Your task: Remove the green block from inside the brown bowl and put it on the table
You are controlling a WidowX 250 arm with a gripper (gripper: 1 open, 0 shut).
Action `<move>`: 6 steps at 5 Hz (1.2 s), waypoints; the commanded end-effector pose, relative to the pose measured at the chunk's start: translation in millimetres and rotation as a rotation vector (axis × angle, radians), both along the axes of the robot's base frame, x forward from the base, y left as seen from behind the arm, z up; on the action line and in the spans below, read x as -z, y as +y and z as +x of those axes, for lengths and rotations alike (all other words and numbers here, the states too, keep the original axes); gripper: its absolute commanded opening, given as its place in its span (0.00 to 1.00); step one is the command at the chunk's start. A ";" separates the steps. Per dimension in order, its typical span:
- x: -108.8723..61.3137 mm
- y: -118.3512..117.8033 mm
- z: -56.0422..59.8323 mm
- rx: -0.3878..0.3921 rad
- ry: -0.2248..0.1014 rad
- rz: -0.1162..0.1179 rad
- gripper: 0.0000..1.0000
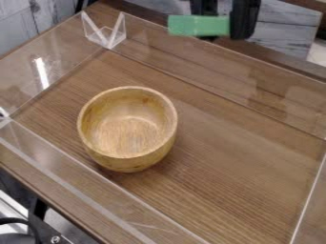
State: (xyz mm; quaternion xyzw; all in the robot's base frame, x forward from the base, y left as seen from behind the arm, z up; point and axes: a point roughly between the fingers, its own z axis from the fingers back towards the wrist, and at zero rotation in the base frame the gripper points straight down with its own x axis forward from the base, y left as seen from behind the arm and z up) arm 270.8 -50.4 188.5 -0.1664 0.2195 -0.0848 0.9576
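Note:
The green block [195, 26] hangs high above the far part of the table [242, 143], near the top edge of the view. My gripper [227, 26] is shut on the block's right end; only its dark fingers [242, 19] show, the rest of the arm is cut off by the frame. The brown bowl [128, 127] sits on the table at left of centre, upright, with nothing inside it. The block is well above and to the right of the bowl.
Clear plastic walls [38, 71] ring the tabletop, with a folded clear corner piece [102, 30] at the far left. Bare wood lies to the right of and behind the bowl.

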 end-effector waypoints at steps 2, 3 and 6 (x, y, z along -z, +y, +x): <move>24.5 -12.7 2.0 0.081 -0.078 0.012 0.00; 37.4 -28.8 -13.0 0.140 -0.091 0.015 0.00; -22.0 35.5 -7.7 -0.023 -0.216 0.064 0.00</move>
